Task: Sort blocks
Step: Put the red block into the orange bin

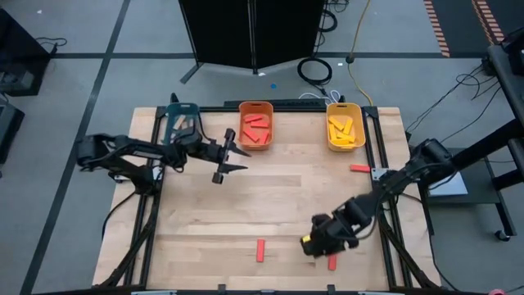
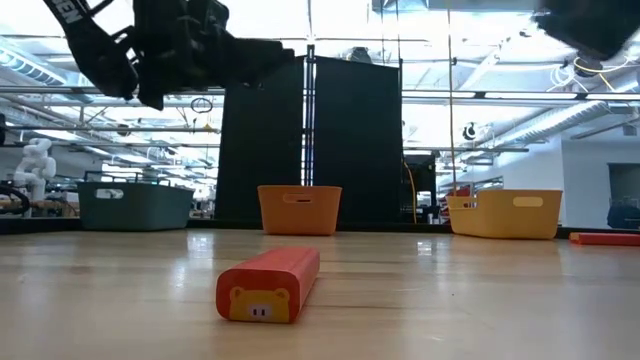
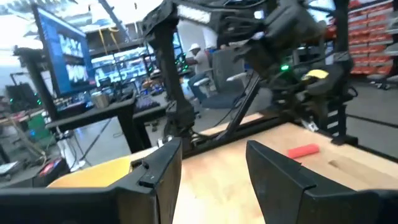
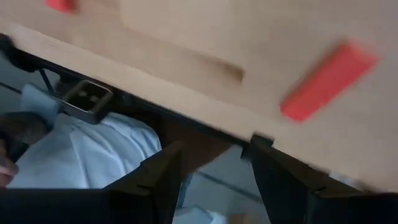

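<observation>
Two arms are working over a wooden worktop with bins along its far edge.
The teal bin, orange bin and yellow bin are sitting there; the left gripper is hovering open and empty near the orange bin, the right gripper is hanging open near the front edge, and red blocks are lying by that edge and the right edge.

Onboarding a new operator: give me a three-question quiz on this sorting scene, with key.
1. How many small flat red blocks lie loose on the wooden table?
2. True or false: the left gripper has its jaws shut on a block.
3. Which plastic bin holds red blocks: A teal, B orange, C yellow?

Key:
1. Three.
2. False; the jaws are open and empty.
3. B, the orange bin.
</observation>
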